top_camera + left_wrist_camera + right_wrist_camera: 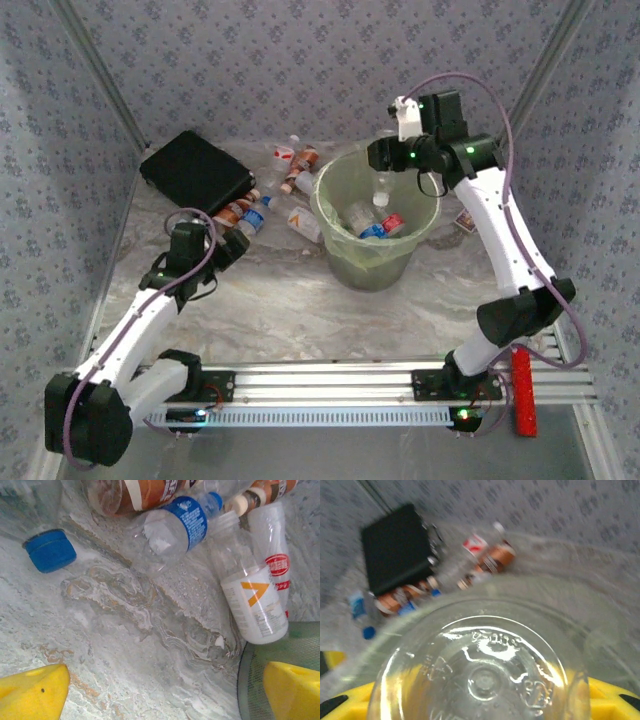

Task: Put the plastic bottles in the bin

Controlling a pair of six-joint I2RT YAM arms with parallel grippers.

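Right wrist: bottle point(483, 680) base-on, axis twd cam

You have one bin point(370, 265), one black case point(195, 170), roughly three bottles point(393, 224) binned, and at least six on the counter point(270, 300).

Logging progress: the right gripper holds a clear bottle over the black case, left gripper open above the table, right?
Not quite: the right gripper holds the clear bottle over the bin, not the black case; the top external view shows it. The left gripper is open above the table.
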